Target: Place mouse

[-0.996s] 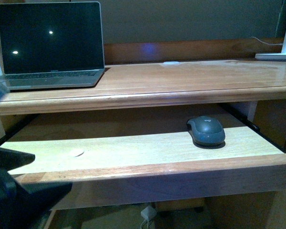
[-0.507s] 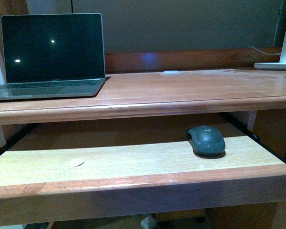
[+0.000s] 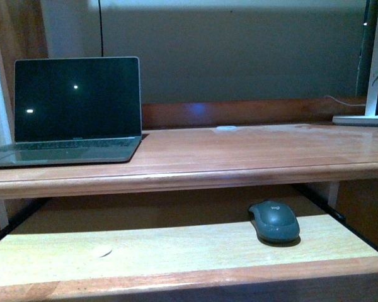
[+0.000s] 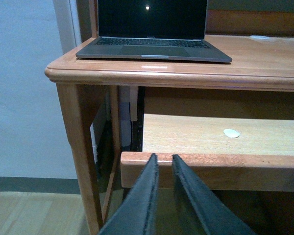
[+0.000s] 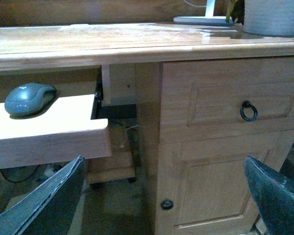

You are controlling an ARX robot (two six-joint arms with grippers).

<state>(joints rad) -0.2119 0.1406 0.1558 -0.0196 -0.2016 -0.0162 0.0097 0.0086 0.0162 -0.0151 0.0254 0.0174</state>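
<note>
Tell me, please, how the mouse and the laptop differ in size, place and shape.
The mouse is far smaller than the laptop. The mouse lies on the pull-out tray, the laptop on the desk top above it. The mouse is a rounded dome; the laptop is flat, its dark screen open upright. Both are grey and neither is held.

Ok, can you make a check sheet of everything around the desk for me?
Surface: wooden desk top and pulled-out tray below it.
Job's things: mouse lies on the tray's right part, nothing touching it.
Clutter: open laptop, screen dark, on the desk's left; small pale spot on the tray.
End effectors: left end effector nearly shut, empty, near the tray's front edge; right end effector wide open, empty.
Cables: thin cable by the lamp base; wires under the desk.
Surroundings: cabinet drawer with ring handle at the right.
</note>
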